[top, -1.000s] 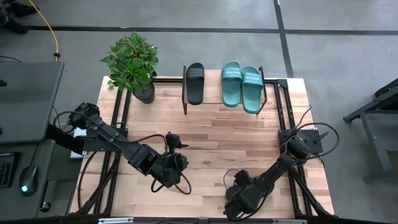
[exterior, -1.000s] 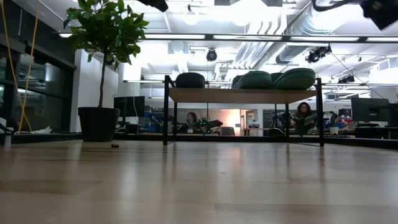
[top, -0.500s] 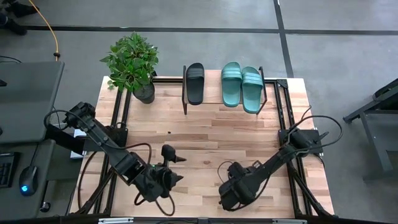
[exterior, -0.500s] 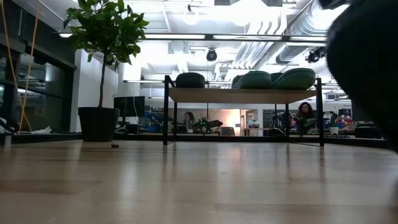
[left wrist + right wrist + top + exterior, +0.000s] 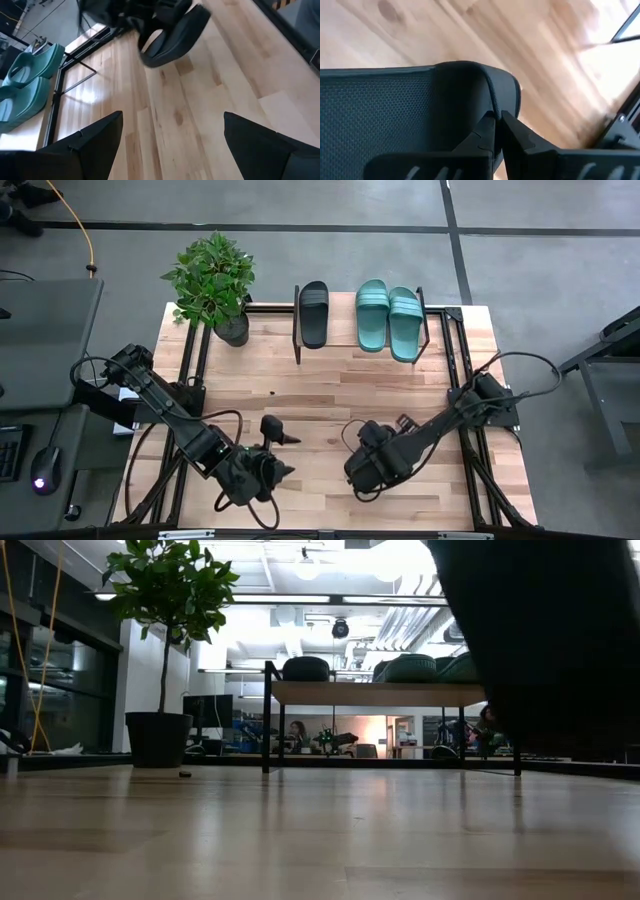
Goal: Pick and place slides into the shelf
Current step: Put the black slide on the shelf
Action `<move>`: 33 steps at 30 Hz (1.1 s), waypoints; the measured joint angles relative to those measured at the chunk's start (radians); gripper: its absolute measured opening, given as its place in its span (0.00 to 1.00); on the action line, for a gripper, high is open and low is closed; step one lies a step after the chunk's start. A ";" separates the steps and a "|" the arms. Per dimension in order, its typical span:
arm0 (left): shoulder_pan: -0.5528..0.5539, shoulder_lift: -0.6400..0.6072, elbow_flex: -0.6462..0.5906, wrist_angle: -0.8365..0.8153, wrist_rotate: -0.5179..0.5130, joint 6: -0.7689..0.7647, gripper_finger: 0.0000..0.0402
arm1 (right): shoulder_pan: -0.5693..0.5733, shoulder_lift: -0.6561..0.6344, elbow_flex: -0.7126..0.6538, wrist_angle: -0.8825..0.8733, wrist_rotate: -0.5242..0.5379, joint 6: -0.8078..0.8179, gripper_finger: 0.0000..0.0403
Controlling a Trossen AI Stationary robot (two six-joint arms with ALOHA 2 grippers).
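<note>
Three slides (image 5: 360, 315) sit on the shelf (image 5: 297, 330); the right gripper (image 5: 496, 131), clenched on the fourth black slide (image 5: 172, 35), must carry it there. The left gripper (image 5: 170, 137) waits released.

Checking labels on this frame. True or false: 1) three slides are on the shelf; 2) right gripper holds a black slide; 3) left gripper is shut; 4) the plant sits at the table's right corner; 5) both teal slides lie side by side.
1) True: one black slide and two teal slides rest on the shelf.
2) True: the right gripper is shut on the fourth slide, a black one.
3) False: the left gripper is open and empty.
4) False: the plant stands at the far left corner.
5) True.
</note>
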 joint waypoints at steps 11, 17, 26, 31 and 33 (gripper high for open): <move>0.000 0.000 0.000 0.151 0.010 0.068 0.81 | -0.061 -0.024 0.000 -0.001 0.071 -0.205 0.00; 0.004 0.000 0.000 0.150 0.010 0.091 0.81 | -0.084 -0.024 0.068 -0.001 0.139 -0.317 0.00; 0.057 0.000 -0.025 0.150 0.010 0.108 0.81 | -0.121 -0.024 0.283 0.000 0.283 -0.492 0.00; 0.105 0.000 -0.047 0.164 0.010 0.110 0.81 | -0.146 -0.024 0.343 -0.001 0.311 -0.565 0.00; 0.119 0.000 -0.050 0.180 0.018 0.123 0.81 | -0.154 -0.024 0.345 -0.001 0.312 -0.591 0.00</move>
